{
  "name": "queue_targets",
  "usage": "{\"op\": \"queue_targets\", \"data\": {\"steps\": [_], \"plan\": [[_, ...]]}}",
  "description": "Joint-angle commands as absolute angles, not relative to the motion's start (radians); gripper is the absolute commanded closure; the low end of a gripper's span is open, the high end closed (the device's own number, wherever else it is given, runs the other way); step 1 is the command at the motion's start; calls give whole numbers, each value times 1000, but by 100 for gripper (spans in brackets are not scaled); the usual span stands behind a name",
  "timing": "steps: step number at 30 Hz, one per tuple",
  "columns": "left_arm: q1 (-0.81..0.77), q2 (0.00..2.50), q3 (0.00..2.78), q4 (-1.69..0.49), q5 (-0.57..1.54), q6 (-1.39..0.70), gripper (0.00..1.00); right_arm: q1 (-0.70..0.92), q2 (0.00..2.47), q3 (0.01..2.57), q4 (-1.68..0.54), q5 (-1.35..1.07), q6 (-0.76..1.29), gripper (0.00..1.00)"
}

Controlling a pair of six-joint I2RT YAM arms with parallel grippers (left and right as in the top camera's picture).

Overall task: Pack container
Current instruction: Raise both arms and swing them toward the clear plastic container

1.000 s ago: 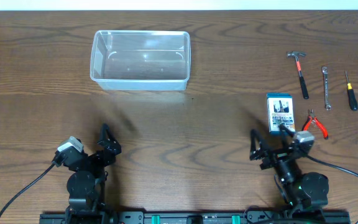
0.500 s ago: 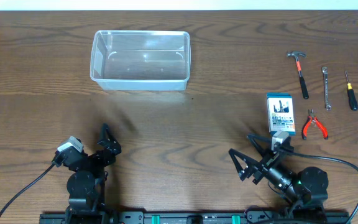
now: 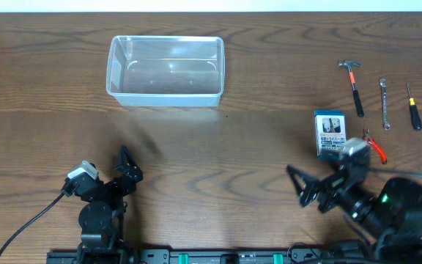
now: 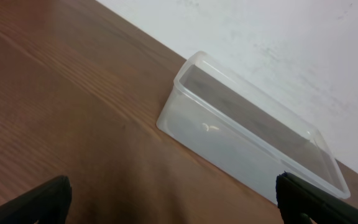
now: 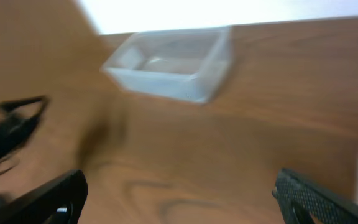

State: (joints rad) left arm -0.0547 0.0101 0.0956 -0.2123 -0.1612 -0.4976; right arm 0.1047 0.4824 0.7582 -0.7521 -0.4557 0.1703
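Your table is dark wood with visible grain and a low sheen. At eleven o'clock, the container is clear, smooth, glossy plastic. At two o'clock, the wrench is bright bare metal; at three, the box looks like printed card.

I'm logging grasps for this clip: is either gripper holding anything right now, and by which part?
Nothing is held. The left gripper and the right gripper both stand open with only table between their fingers, far from the container.
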Motion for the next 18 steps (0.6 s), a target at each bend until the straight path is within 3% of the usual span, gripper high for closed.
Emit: {"op": "queue_targets", "data": {"steps": [1, 6, 12, 18], "plan": [[-51, 4, 68, -218, -166, -499, 2, 98, 642, 984, -874, -196, 73, 1], [-51, 4, 68, -218, -166, -499, 2, 97, 836, 1218, -1110, -183, -25, 1], [-51, 4, 68, -218, -166, -499, 2, 100, 953, 1253, -1141, -141, 8, 1], [-51, 4, 68, -218, -166, -499, 2, 115, 1098, 1458, -1238, 22, 84, 1]]}}
